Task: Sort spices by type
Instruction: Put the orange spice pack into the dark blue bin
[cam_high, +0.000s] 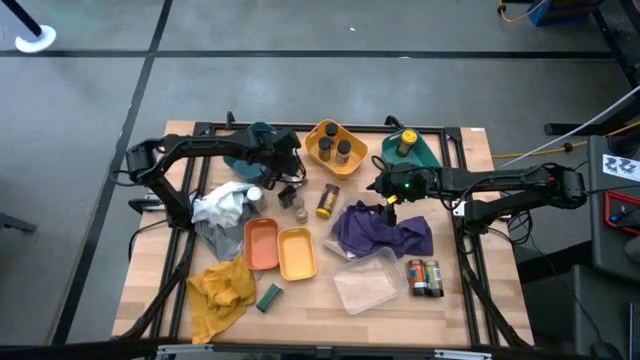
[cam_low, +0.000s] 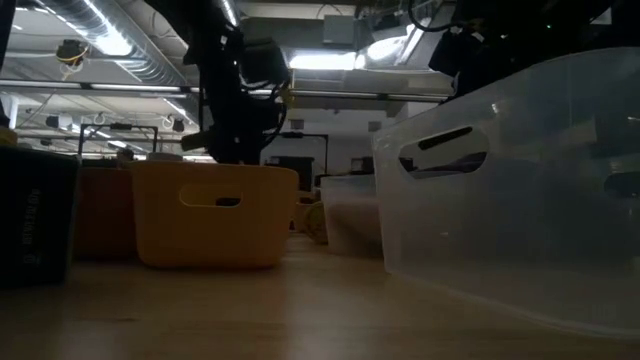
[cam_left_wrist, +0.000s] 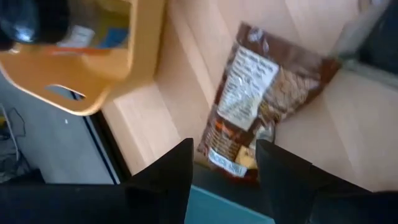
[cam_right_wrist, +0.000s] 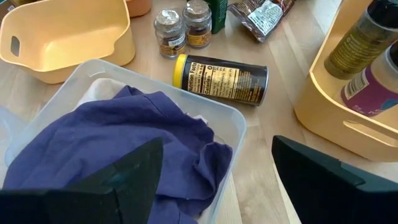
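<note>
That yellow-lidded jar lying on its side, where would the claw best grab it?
Probably from above, across the middle of the yellow-lidded jar: it lies flat on the table, round sides exposed, fingers straddling its width. The open right claw is nearest.

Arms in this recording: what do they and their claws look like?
Both arms are dark, slim, jointed tubes. The right arm's claw end carries a small green light; its fingers are broad, flat and black. The left claw has matching black fingers.

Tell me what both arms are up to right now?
Left gripper open over a brown spice packet. Right gripper open above the purple cloth, near the yellow-lidded jar lying on its side. Nothing held.
</note>
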